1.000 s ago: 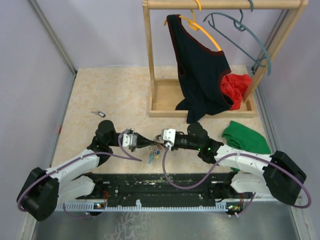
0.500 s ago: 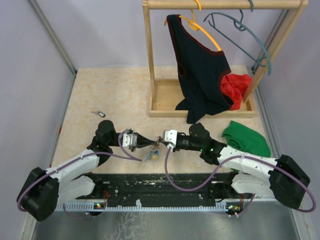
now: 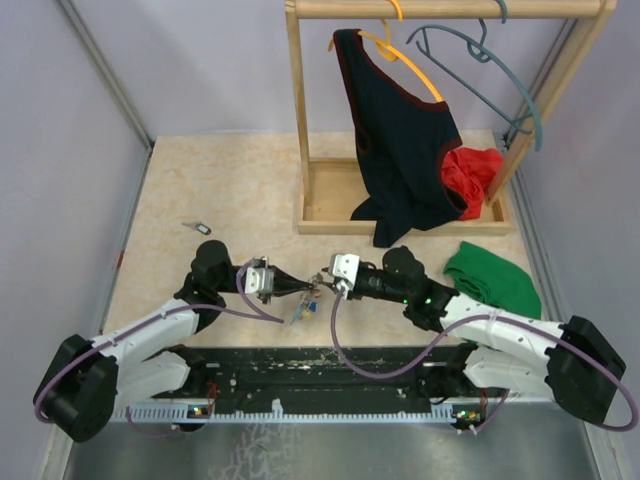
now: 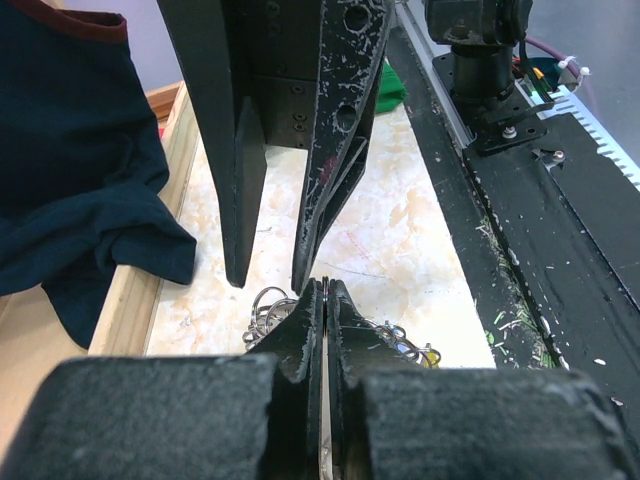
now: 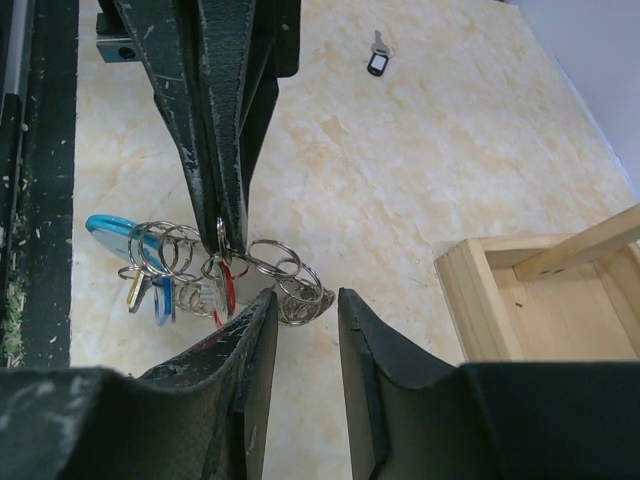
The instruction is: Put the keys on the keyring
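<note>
Big stuff first: the worktop has a wooden rack at the back w/ a dark top hanging on it. That's just scenery afaict, nothing to do w/ this job. Both arms are folded in toward the middle near the front edge, tips nearly meeting. Makes sense, bc one has to steady the ring while the other works on it.

The left hand is clamped tight on one thin wire loop of the keyring, and the bunch looks lifted off the worktop so the rest dangles. IMO that's the whole point of the grip: a hanging coil lets the loops spread out, so there's room to get at them. The light-blue section sits at the other end of the bunch from the right hand's tips.

The right hand has its jaws apart w/ nothing between them, tips just beside the end of the coil. Prob lining up to pinch or pry the coil, but that's a guess.

Small stuff: a red-headed key and a blue-headed key hang in among the loops, so partly done by the look of it. One black-headed key lies flat on the worktop, well apart from both hands, out on the left side. It's not on the ring yet, so it needs fetching.
</note>
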`<action>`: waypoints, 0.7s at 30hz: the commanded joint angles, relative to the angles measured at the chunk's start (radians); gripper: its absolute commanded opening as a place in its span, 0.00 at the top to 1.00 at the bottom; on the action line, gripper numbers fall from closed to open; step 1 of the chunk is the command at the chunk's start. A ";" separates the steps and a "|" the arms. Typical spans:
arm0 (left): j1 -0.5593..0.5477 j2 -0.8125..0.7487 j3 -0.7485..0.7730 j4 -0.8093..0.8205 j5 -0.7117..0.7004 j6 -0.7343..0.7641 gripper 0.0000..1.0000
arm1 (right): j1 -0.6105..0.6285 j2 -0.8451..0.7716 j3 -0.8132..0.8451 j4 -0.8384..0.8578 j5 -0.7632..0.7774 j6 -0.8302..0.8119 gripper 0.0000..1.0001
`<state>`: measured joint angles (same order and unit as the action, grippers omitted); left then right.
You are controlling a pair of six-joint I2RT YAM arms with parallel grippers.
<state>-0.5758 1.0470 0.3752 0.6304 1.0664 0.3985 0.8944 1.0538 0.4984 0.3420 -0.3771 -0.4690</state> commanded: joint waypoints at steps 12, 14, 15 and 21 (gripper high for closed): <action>0.002 -0.015 0.008 0.049 0.030 0.000 0.99 | -0.120 -0.036 0.283 -0.376 0.086 0.755 0.60; 0.002 -0.012 0.008 0.053 0.032 0.000 0.99 | -0.120 -0.025 0.307 -0.397 0.087 0.841 0.60; 0.002 -0.011 0.008 0.055 0.034 -0.001 0.99 | -0.120 -0.021 0.316 -0.399 0.077 0.872 0.60; 0.002 -0.006 0.011 0.057 0.038 -0.001 0.99 | -0.120 0.043 0.386 -0.470 0.029 1.026 0.63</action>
<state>-0.5758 1.0470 0.3752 0.6373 1.0679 0.3969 0.7765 1.0515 0.8009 -0.0624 -0.3130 0.3897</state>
